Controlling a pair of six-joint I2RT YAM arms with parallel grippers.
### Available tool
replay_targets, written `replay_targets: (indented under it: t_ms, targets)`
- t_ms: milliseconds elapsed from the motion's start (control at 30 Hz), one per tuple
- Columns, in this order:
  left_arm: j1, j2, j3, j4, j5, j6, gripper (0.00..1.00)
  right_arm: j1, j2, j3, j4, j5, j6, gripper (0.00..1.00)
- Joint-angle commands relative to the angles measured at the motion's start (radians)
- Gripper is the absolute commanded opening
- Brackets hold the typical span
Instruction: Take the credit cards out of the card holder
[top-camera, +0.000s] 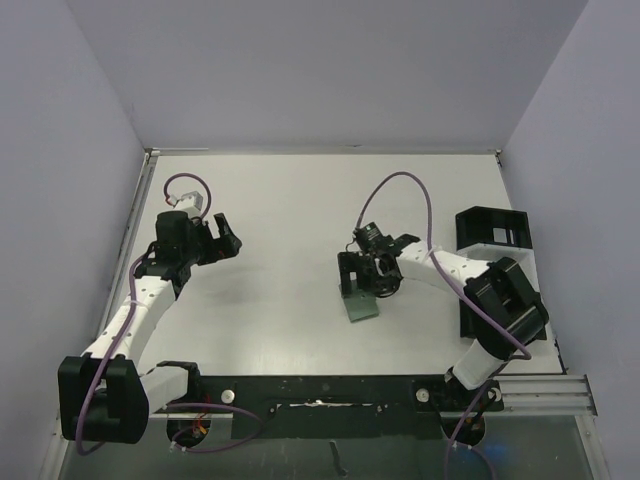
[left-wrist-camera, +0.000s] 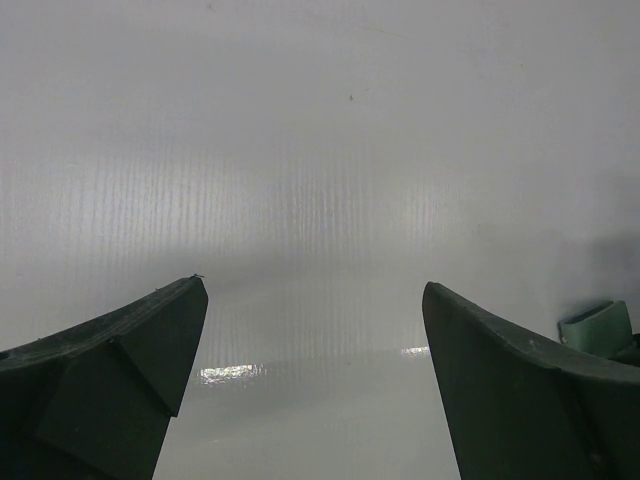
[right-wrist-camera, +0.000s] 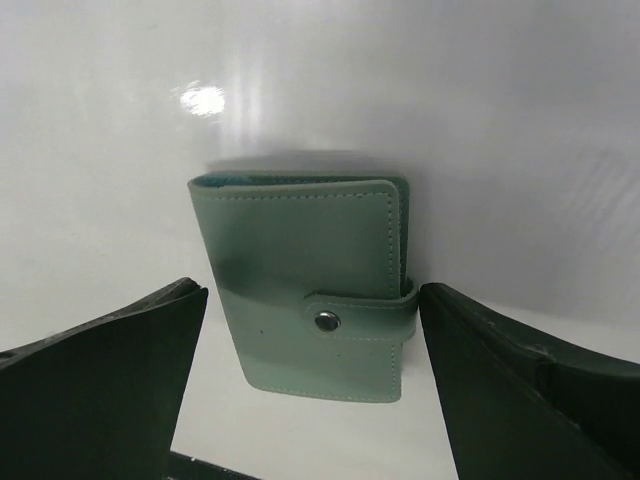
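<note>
- Card holder (top-camera: 362, 309) lies flat on the white tabletop (top-camera: 290, 200), a bit right of centre and nearer the near edge than the far edge.
- In the right wrist view the card holder (right-wrist-camera: 300, 240) is pale green and folded shut. A strap runs across its front from the right side, fastened with a metal snap stud (right-wrist-camera: 325, 321).
- Right gripper (top-camera: 372, 280) hangs right over the holder, pointing down at it.
- Right gripper (right-wrist-camera: 312, 300) has its jaws spread wide with one finger on each side of the holder and nothing gripped. There is a clear gap on the left side. The right finger is just beside the strap's fold; cannot tell if it touches.
- Left gripper (top-camera: 224, 238) is over the left part of the tabletop, toward the left edge and well apart from the holder.
- Left gripper (left-wrist-camera: 314, 290) has its jaws wide apart, holding nothing, with only bare white surface between the fingers.
- A black open box (top-camera: 492, 230) sits near the far right corner.
- A purple cable (top-camera: 400, 180) loops above the right arm.
</note>
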Motion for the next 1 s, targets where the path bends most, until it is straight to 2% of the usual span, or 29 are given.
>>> replay_targets:
  t_ms: [0, 167, 233, 300, 500, 667, 733, 833, 967]
  targets:
    - [0.005, 0.006, 0.026, 0.035, 0.008, -0.009, 0.9, 0.064, -0.025, 0.096, -0.031, 0.059, 0.043, 0.92]
    - [0.005, 0.007, 0.024, 0.034, 0.012, -0.01, 0.9, 0.029, -0.089, 0.24, -0.251, 0.417, 0.164, 0.99]
    - [0.005, 0.006, 0.025, 0.032, 0.012, -0.01, 0.9, -0.021, -0.127, 0.27, -0.339, 0.564, 0.26, 0.98]
    - [0.005, 0.009, 0.025, 0.03, 0.006, -0.014, 0.89, -0.102, -0.193, 0.252, -0.348, 0.616, 0.298, 0.97]
    - [0.006, 0.006, 0.034, 0.015, -0.006, -0.013, 0.88, -0.479, -0.393, 0.161, -0.265, 0.535, 0.27, 1.0]
    - [0.007, -0.006, 0.031, 0.018, -0.005, -0.011, 0.88, -0.744, -0.386, 0.168, -0.226, 0.413, 0.214, 0.96]
    - [0.006, -0.006, 0.032, 0.019, 0.002, -0.014, 0.88, -0.804, -0.346, 0.195, -0.238, 0.373, 0.213, 0.94]
    - [0.007, -0.005, 0.031, 0.019, 0.009, -0.016, 0.88, -0.84, -0.28, 0.228, -0.244, 0.353, 0.236, 0.88]
    - [0.007, -0.002, 0.032, 0.017, 0.013, -0.018, 0.87, -0.888, -0.201, 0.255, -0.199, 0.254, 0.214, 0.85]
